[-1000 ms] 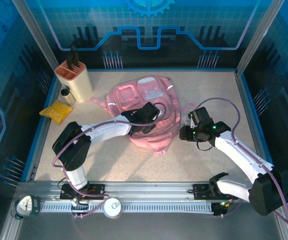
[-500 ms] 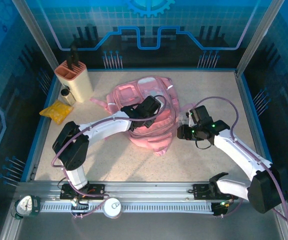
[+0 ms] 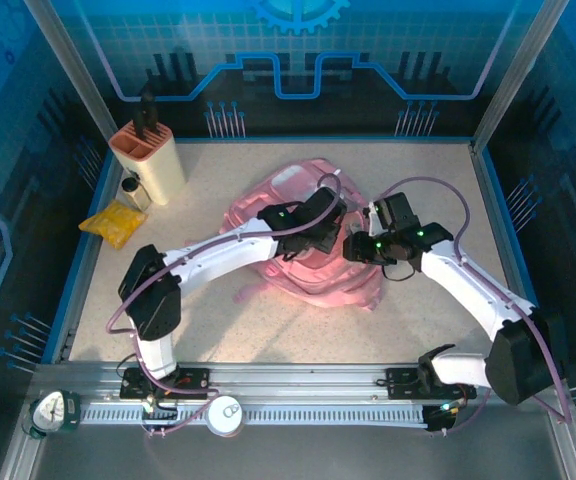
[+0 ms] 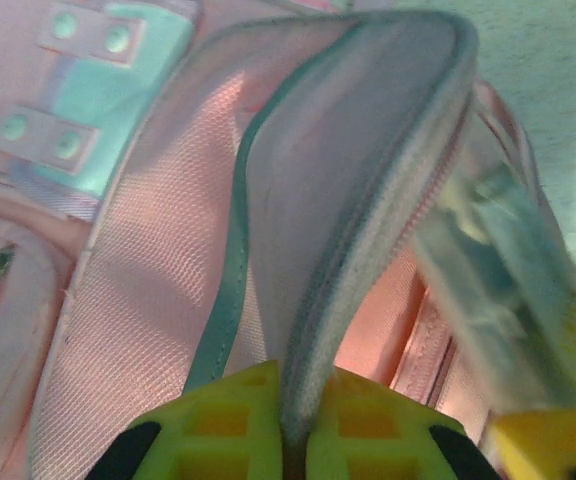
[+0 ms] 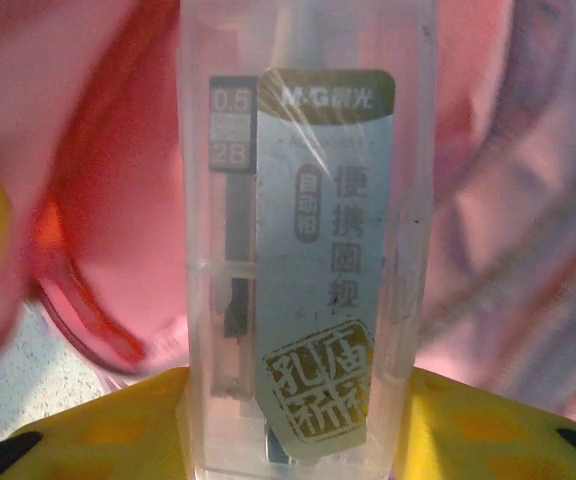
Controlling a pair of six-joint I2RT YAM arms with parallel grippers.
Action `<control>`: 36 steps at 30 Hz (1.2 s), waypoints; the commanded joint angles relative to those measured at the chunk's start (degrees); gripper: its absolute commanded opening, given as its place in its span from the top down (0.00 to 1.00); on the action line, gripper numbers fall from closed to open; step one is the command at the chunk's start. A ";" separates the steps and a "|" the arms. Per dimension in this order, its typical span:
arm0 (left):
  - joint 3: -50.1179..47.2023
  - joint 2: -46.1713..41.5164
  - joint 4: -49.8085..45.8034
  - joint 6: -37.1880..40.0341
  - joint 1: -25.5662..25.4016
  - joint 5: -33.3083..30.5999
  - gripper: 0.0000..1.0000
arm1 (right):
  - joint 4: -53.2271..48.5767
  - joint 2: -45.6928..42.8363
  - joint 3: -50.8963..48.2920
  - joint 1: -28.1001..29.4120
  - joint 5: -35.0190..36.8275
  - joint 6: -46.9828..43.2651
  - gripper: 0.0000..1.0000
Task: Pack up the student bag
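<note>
Left gripper (image 4: 293, 425) pinches student bag (image 3: 253, 205); right gripper (image 5: 293, 420) holds clear case (image 5: 303, 200)

- Speckled beige counter (image 3: 428, 190), blue rim along its edges.
- Large soft pink fabric student bag (image 3: 253, 210) lies crumpled mid-counter.
- Peach plastic slotted holder (image 3: 158, 165) stands upright in the far-left corner.
- Small clear bottle with dark cap (image 3: 133, 190) stands just beside the holder.
- Crinkled yellow packet (image 3: 114, 222) lies flat near the left edge, just beside the bottle.
</note>
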 commanded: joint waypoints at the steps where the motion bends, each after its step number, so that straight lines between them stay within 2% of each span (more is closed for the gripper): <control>1: 3.10 0.05 3.91 -11.43 -0.46 3.80 1.00 | -0.61 1.84 1.37 -2.08 0.05 0.15 0.52; 7: 0.34 -1.34 8.32 -14.81 -0.37 4.24 1.00 | 6.46 5.19 0.18 -2.96 -4.27 3.61 0.51; 10: -0.90 -1.84 8.91 -16.85 -0.37 3.61 1.00 | 9.68 7.76 1.23 -2.92 -8.68 6.51 0.40; 12: -1.44 -2.11 10.24 -17.41 -0.39 4.92 1.00 | 8.70 8.71 3.34 -2.49 -9.08 6.94 0.38; 15: -1.66 -2.06 10.86 -17.58 -0.32 5.41 1.00 | 8.66 7.40 2.87 -2.23 -8.10 6.94 0.36; 19: -2.59 -2.55 10.44 -17.17 -0.28 5.40 1.00 | 9.57 4.02 -0.77 -4.27 -12.32 7.23 0.34; 22: -2.96 -2.77 10.33 -16.72 -0.28 5.52 1.00 | 10.28 1.34 -4.20 -6.86 -14.19 7.87 0.38; 26: -3.14 -3.00 10.19 -16.45 -0.28 5.88 1.00 | 10.26 1.63 -6.29 -7.44 -15.58 7.70 0.50; 30: -3.01 -3.19 10.39 -16.36 -0.28 6.12 1.00 | 12.05 3.46 -6.83 -5.76 -16.48 9.22 0.58; 36: -2.78 -3.25 10.77 -17.03 -0.28 6.13 1.00 | 19.98 9.66 -5.15 -1.79 -18.20 13.31 0.73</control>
